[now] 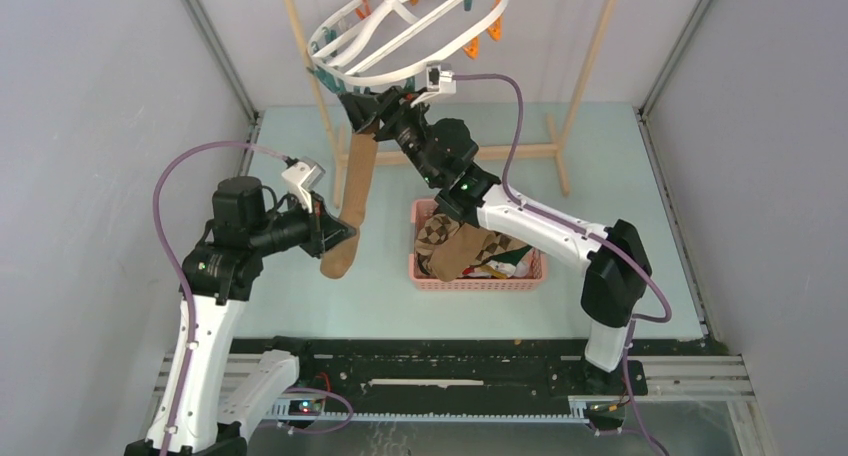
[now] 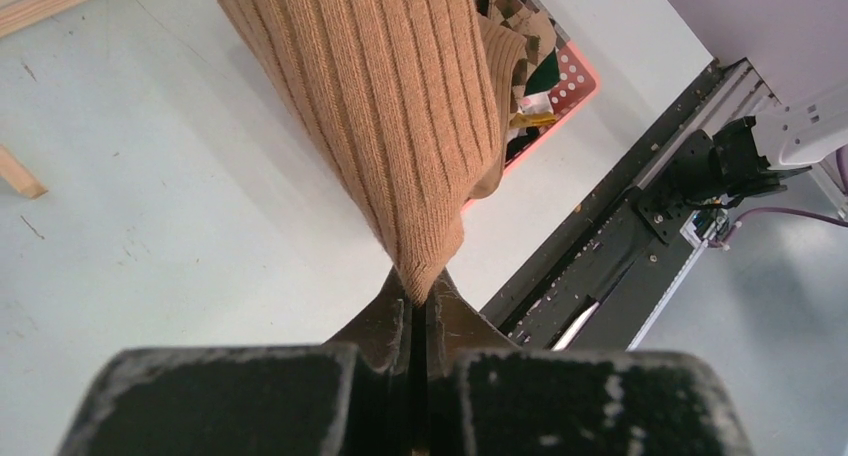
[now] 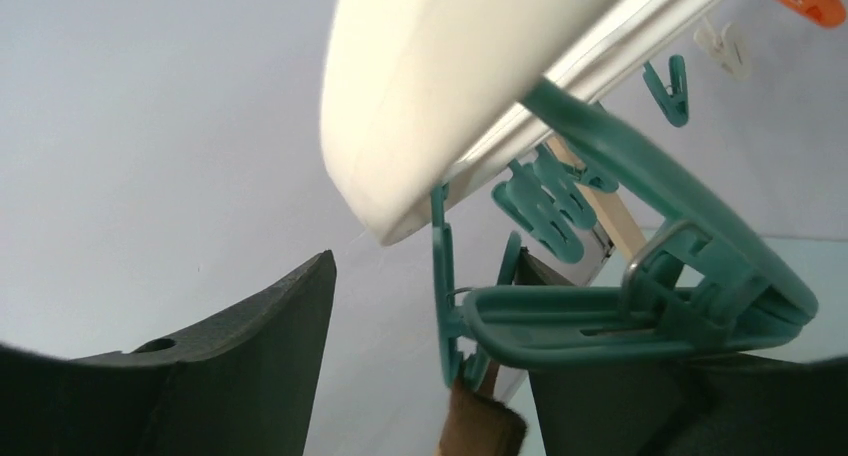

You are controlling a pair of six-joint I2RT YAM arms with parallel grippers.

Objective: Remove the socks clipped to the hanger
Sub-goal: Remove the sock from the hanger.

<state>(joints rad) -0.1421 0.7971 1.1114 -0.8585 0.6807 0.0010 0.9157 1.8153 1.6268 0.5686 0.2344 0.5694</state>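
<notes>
Tugging the clipped sock (image 2: pixel 400 126) could drag the hanger (image 3: pixel 450 96)
My left gripper (image 2: pixel 420 311) pinches the sock tight; my right gripper (image 3: pixel 425 276) gapes around the clip (image 3: pixel 600 321), holding nothing.

Hanger (image 3: pixel 430 96) close above right claw (image 3: pixel 430 366)

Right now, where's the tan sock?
Top view, left of centre: tan sock hangs below the hanger, pinched by the left claw, left of the basket.

Grey walls (image 1: pixel 90 96) enclose a pale green table (image 1: pixel 620 176) below the jaws of the left gripper (image 1: pixel 342 238); a wooden rack frame (image 1: pixel 589 86) stands beyond those of the right gripper (image 1: pixel 380 108).
</notes>
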